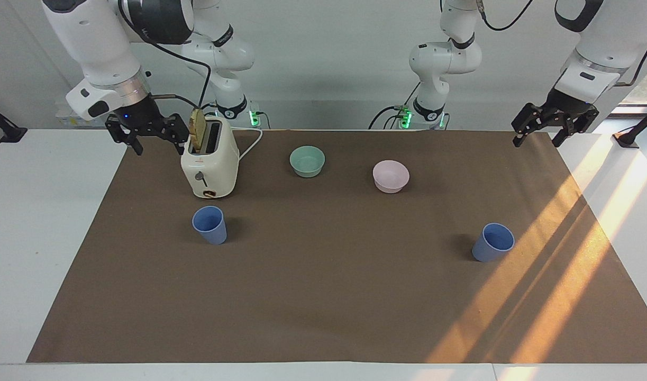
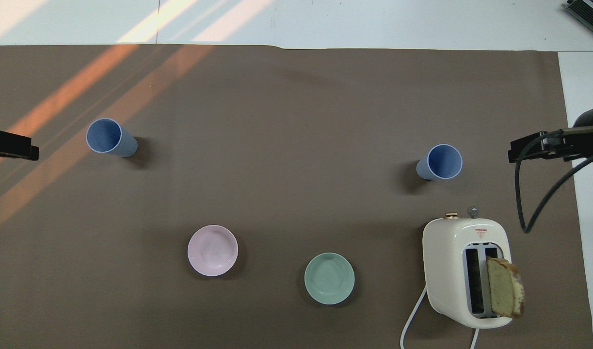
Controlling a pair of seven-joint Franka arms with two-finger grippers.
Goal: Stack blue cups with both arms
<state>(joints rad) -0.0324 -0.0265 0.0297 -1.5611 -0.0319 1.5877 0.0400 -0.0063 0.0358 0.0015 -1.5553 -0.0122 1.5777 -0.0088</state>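
From across the worktop (image 1: 37,238): nothing is stacked yet. Two blue cups stand upright and well apart on the brown mat (image 1: 323,307), one cup (image 1: 210,225) toward the right arm's end, just farther from the robots than the toaster (image 1: 209,164), the other cup (image 1: 493,242) toward the left arm's end. Both arms wait raised: the right pincer (image 1: 147,135) hangs beside the toaster, fingers spread; the left pincer (image 1: 555,128) hangs over the mat's corner, fingers also apart. Both grasps, the carry and the nesting all appear to remain.

From overhead, the count holds: two blue cups (image 2: 107,137) (image 2: 440,162), one pink bowl (image 2: 212,250), one green bowl (image 2: 329,278), one cream toaster (image 2: 451,252) holding a single slice of bread (image 2: 504,287). The bowls lie nearer the robots than the cups. Only parts of the arms edge into this view.
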